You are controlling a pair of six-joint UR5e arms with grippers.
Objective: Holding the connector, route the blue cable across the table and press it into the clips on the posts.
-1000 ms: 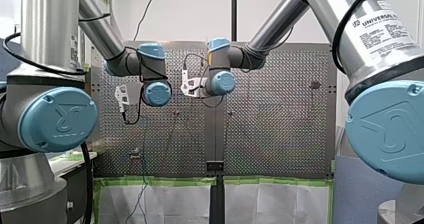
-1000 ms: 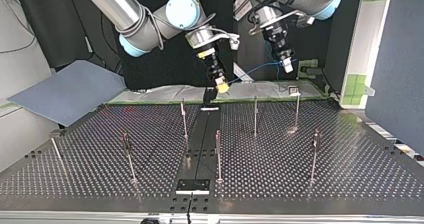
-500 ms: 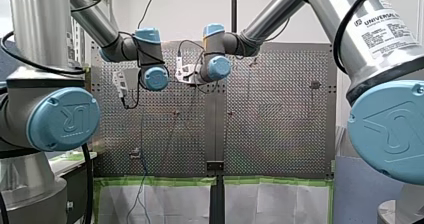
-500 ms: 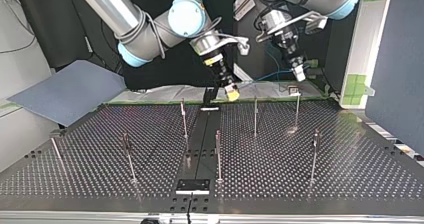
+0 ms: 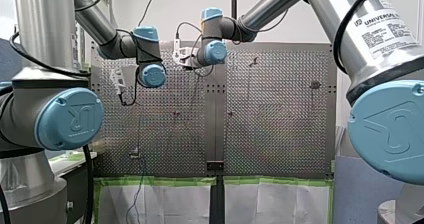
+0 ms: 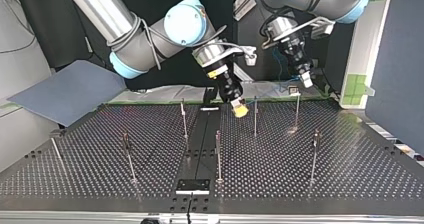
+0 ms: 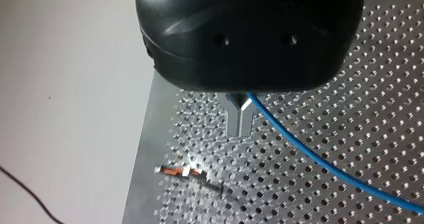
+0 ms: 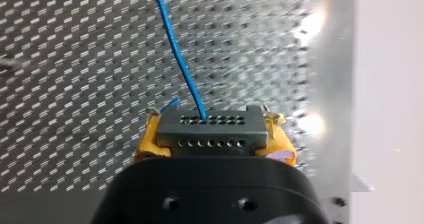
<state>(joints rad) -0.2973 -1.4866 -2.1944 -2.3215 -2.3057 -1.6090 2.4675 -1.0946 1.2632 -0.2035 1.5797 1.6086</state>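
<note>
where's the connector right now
The connector is clamped between my right gripper's yellow pads (right wrist view); in the top view that gripper hangs beside a rear post.

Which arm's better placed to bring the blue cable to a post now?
Right, probably: my right gripper holds the connector near a post, while my left gripper pinches the blue cable farther back.
</note>
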